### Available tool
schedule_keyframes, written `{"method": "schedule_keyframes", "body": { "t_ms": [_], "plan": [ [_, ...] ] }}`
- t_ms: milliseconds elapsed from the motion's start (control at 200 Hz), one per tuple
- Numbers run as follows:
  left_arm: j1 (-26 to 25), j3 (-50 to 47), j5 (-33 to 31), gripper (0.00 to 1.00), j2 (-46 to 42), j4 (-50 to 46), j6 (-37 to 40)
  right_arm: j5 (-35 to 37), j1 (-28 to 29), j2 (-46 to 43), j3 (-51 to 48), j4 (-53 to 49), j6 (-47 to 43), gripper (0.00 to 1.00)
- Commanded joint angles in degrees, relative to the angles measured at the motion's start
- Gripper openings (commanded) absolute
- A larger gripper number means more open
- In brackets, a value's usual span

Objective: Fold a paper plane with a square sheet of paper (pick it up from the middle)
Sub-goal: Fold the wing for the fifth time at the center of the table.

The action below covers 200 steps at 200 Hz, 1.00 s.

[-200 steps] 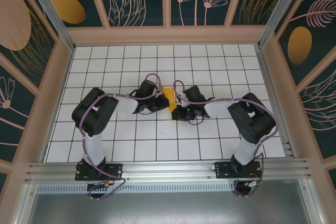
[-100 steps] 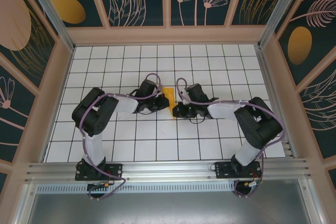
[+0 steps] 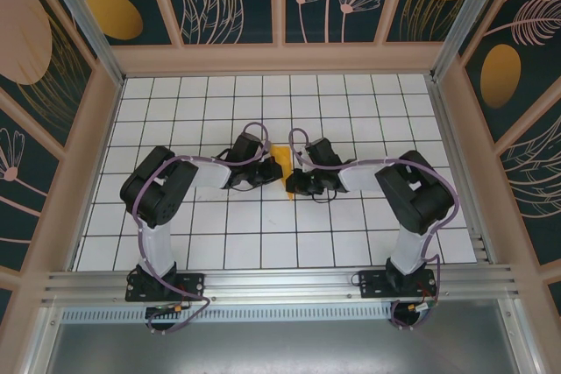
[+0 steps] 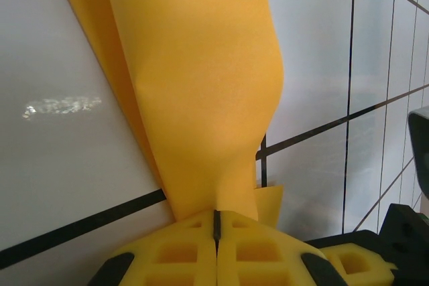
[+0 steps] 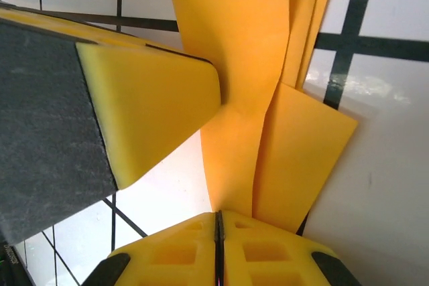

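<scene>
Left gripper (image 4: 216,224) and right gripper (image 5: 219,223) each clamp the paper plane (image 3: 280,162) (largely hidden from above).

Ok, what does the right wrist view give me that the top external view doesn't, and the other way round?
Right wrist: the right hand shut on the folded paper, the paper's separate layers, and a finger of the left hand close beside it. Top external: both arms reaching inward over the grid table, hands facing each other mid-table. Both: the orange-yellow paper between the two hands.
</scene>
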Motion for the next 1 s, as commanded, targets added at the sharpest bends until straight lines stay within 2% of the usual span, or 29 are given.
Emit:
{"method": "schedule_keyframes", "body": {
  "t_ms": [0,210,415,701,996],
  "plan": [
    [0.40,0.48,-7.63,0.09,2.88,-4.28,2.49,3.17,0.22,2.05,0.26,-3.54,-1.05,0.10],
    [0.41,2.86,-6.53,0.14,-2.21,-2.83,8.49,5.94,-0.02,2.41,-0.09,-6.49,-1.94,0.10],
    [0.48,2.92,-9.81,0.17,-6.20,-2.35,10.96,4.68,-0.27,1.19,0.28,-5.52,-1.16,0.09],
    [0.50,2.86,-6.12,0.17,-2.48,0.32,12.97,3.71,-0.37,1.65,0.52,-5.87,-0.95,0.09],
    [0.53,7.19,-9.12,0.15,2.45,-2.33,16.42,3.71,-0.36,2.58,0.33,-7.62,-1.50,0.09]
  ]
}}
